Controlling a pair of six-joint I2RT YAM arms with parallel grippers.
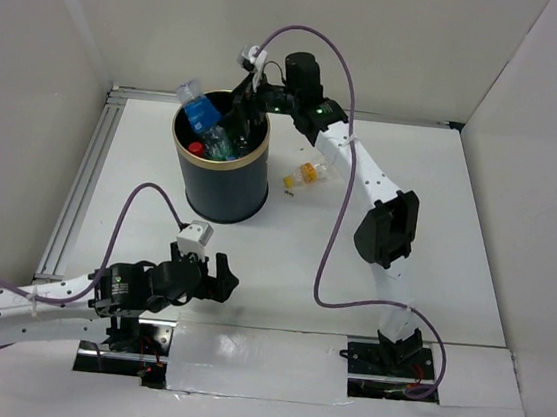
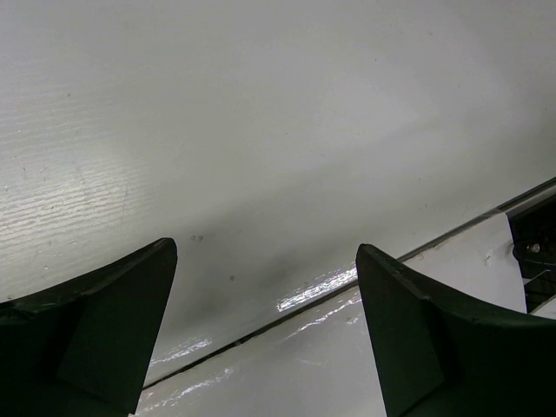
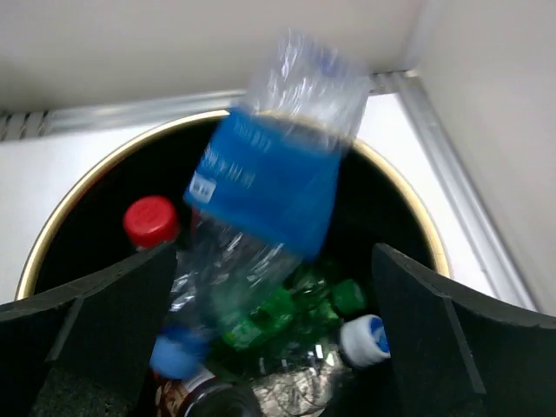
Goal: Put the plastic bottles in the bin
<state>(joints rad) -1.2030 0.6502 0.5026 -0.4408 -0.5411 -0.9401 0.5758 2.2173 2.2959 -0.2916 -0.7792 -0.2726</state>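
The dark bin with a gold rim stands at the table's back left and holds several plastic bottles. A clear bottle with a blue label sticks out of its top, cap down. My right gripper hovers over the bin's far rim, open. In the right wrist view the blue-label bottle is blurred and tilted between the spread fingers of my right gripper, touching neither. Below it lie a green bottle and a red cap. A small yellow-capped bottle lies on the table right of the bin. My left gripper is open and empty.
White walls close in the table on the left, back and right. A metal rail runs along the left edge. The left wrist view shows my left gripper over bare white table and a taped seam.
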